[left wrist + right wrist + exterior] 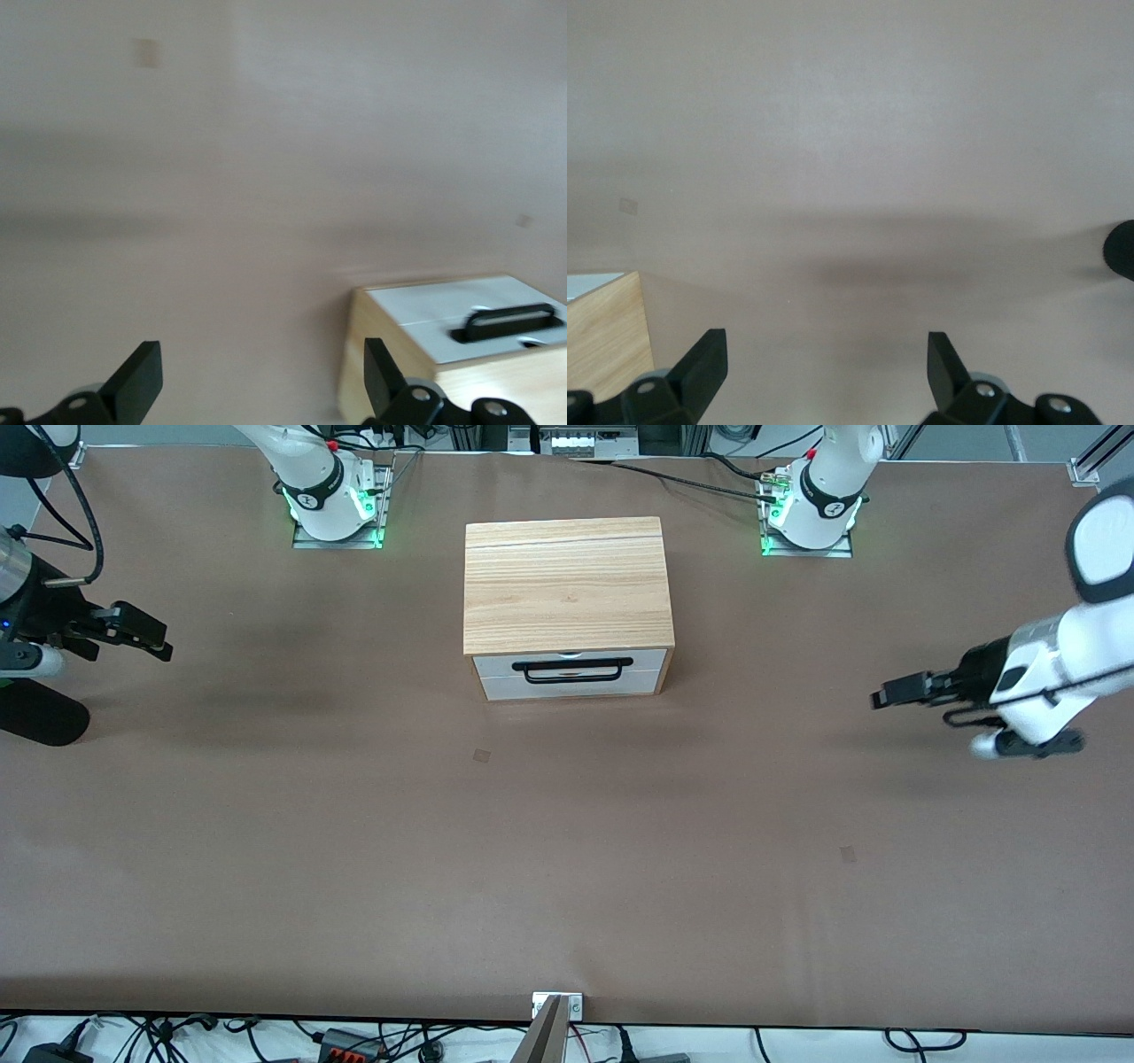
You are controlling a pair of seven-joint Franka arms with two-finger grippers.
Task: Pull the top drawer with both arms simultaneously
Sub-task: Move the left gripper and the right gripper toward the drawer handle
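The top drawer [496,664] is closed in the light-wood cabinet [565,584] at the middle of the table, its white front and black bar handle [572,670] facing the front camera. The drawer front [443,310] and handle [509,320] also show in the left wrist view. My left gripper [886,693] is open and empty, in the air over the table toward the left arm's end; its wrist view [262,376] shows bare table between the fingers. My right gripper [159,642] is open and empty over the right arm's end, also seen in its wrist view [826,367].
The brown table [567,850] spreads wide around the cabinet. The arm bases [335,500] stand along the table's edge farthest from the front camera. A cabinet corner [602,336] shows in the right wrist view. A dark round object [40,722] lies at the right arm's end.
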